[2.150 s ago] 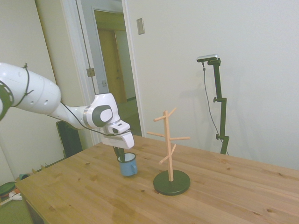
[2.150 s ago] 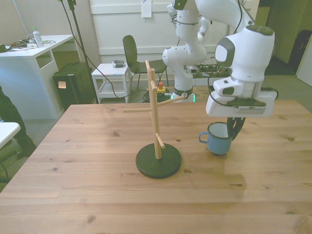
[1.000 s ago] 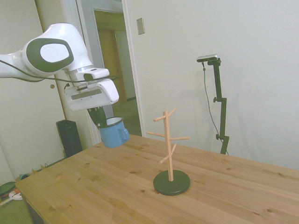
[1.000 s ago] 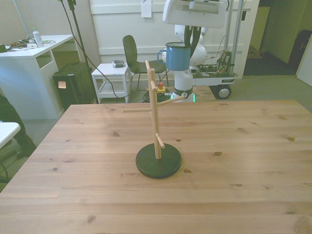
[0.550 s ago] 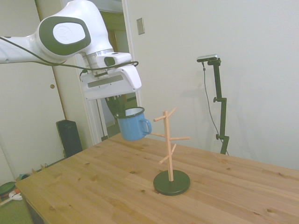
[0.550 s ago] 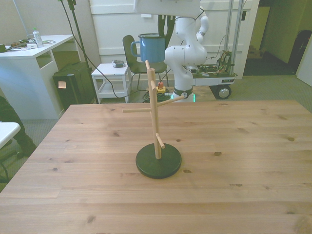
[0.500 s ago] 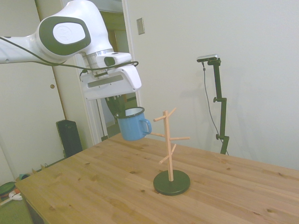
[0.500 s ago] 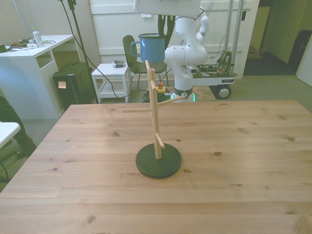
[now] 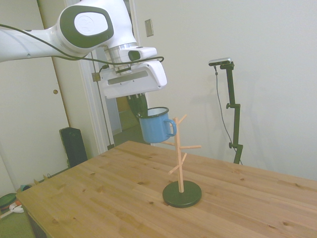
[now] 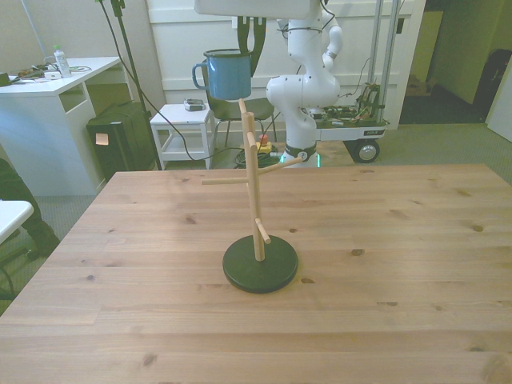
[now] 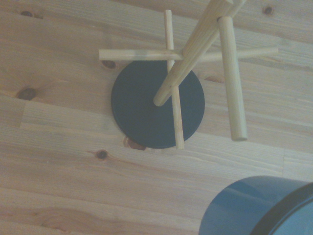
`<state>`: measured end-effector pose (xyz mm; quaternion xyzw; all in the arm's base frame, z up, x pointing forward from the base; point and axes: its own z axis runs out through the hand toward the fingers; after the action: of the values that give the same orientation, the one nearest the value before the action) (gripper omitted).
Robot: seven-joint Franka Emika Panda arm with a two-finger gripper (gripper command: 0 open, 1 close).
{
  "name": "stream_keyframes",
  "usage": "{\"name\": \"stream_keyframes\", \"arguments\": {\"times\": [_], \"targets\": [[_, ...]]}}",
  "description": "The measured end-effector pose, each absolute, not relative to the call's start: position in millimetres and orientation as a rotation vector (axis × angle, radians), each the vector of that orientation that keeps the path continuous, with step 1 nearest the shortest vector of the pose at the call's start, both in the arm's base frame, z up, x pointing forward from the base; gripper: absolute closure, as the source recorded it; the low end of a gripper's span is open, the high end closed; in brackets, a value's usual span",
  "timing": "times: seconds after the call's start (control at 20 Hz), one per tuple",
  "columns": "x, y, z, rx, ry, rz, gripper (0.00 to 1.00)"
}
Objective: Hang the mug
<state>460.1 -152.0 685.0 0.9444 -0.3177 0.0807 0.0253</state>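
- The mug (image 9: 157, 125) is small, light-blue enamel with a thin dark rim and a blue loop handle.
- It is upright, slightly tilted, in the air well above the table, touching no surface.
- In the front view its handle points to the front view's left.

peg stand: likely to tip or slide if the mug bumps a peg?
The peg stand probably resists tipping: its dark base is wide and flat. But the post is tall and thin, so a nudge from the mug near the top might rock it. It may also slide on the smooth table.
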Motion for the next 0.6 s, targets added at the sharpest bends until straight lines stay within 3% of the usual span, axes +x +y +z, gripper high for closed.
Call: {"name": "stream_keyframes", "arguments": {"times": [0.6], "targets": [[478.3, -134.4, 678.0, 2.930, -0.930, 0.224, 1.00]]}}
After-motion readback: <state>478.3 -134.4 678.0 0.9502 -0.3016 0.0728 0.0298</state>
